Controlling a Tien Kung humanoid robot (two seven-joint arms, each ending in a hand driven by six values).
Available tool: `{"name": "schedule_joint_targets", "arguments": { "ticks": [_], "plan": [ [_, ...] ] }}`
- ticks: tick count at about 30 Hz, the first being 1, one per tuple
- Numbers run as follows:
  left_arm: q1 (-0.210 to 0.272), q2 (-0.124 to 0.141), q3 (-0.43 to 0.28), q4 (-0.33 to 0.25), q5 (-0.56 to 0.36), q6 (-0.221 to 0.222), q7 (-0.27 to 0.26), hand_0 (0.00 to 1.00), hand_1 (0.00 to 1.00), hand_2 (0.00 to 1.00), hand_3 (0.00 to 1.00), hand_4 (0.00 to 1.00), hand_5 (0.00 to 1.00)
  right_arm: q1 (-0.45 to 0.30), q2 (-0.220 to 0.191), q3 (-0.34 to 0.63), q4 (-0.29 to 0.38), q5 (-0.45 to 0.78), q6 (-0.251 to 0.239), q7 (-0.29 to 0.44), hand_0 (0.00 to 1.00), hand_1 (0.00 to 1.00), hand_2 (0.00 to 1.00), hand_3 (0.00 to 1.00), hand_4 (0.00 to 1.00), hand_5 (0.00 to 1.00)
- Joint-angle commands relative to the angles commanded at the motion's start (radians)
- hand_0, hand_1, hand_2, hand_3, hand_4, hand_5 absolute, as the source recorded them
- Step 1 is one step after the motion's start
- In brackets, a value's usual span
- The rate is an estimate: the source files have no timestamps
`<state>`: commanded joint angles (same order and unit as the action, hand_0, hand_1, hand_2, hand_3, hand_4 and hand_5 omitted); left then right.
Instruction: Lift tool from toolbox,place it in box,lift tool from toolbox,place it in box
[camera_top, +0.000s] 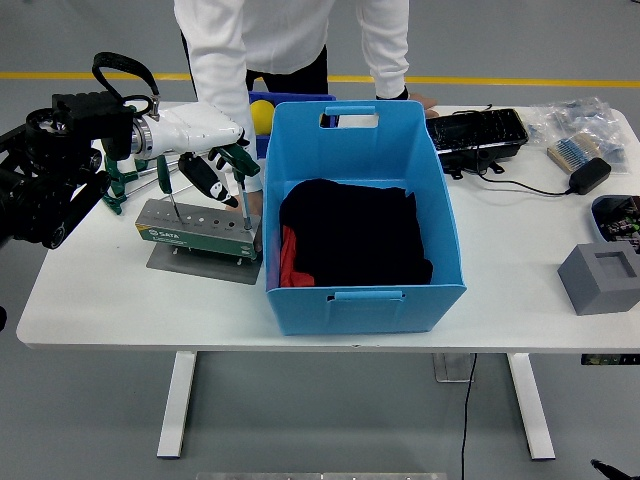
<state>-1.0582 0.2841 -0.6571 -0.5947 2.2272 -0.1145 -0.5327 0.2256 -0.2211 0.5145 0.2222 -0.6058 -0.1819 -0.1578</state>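
The green-grey toolbox rack (195, 232) stands on a metal plate left of the blue box (355, 285). Two green-handled screwdrivers (241, 160) stand upright in it. My left hand (215, 150), white with dark fingers, hovers just above the rack; its fingers are closing on the green handle of the right-hand screwdriver. A person in white leans over the far edge, one hand (248, 200) down behind the rack next to the box. The box holds black cloth (350, 230) with something red (288, 255) under it.
Green clamps (115, 188) lie left of the rack. A yellow object (261, 115) sits behind the box. To the right are a black tray (478, 130), a cabled charger (590, 175), bagged parts (585, 120) and a grey foam block (600, 275).
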Motion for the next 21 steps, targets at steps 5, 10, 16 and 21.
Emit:
{"name": "schedule_joint_targets", "arguments": {
  "ticks": [5, 10, 16, 21],
  "plan": [
    [-0.005, -0.003, 0.006, 0.008, 0.002, 0.008, 0.005, 0.324, 0.188, 0.207, 0.27, 0.998, 0.546, 0.003, -0.002, 0.001, 0.0, 0.0, -0.001, 0.0, 0.618, 0.596, 0.668, 0.543, 0.777, 0.652],
    [-0.008, -0.007, 0.015, 0.017, -0.007, 0.021, 0.006, 0.324, 0.188, 0.207, 0.27, 0.998, 0.546, 0.004, -0.003, 0.002, 0.0, -0.002, -0.001, -0.001, 0.618, 0.596, 0.668, 0.543, 0.777, 0.652],
    [-0.01, -0.013, 0.015, 0.032, -0.035, 0.04, 0.0, 0.292, 0.138, 0.167, 0.216, 0.998, 0.563, 0.004, -0.003, 0.003, 0.0, -0.004, -0.001, -0.002, 0.619, 0.597, 0.668, 0.542, 0.776, 0.652],
    [-0.007, -0.015, 0.008, 0.043, -0.075, 0.054, -0.011, 0.256, 0.082, 0.122, 0.152, 0.998, 0.581, 0.004, -0.003, 0.003, 0.0, -0.003, -0.001, -0.002, 0.618, 0.596, 0.668, 0.543, 0.777, 0.652]
  ]
}}
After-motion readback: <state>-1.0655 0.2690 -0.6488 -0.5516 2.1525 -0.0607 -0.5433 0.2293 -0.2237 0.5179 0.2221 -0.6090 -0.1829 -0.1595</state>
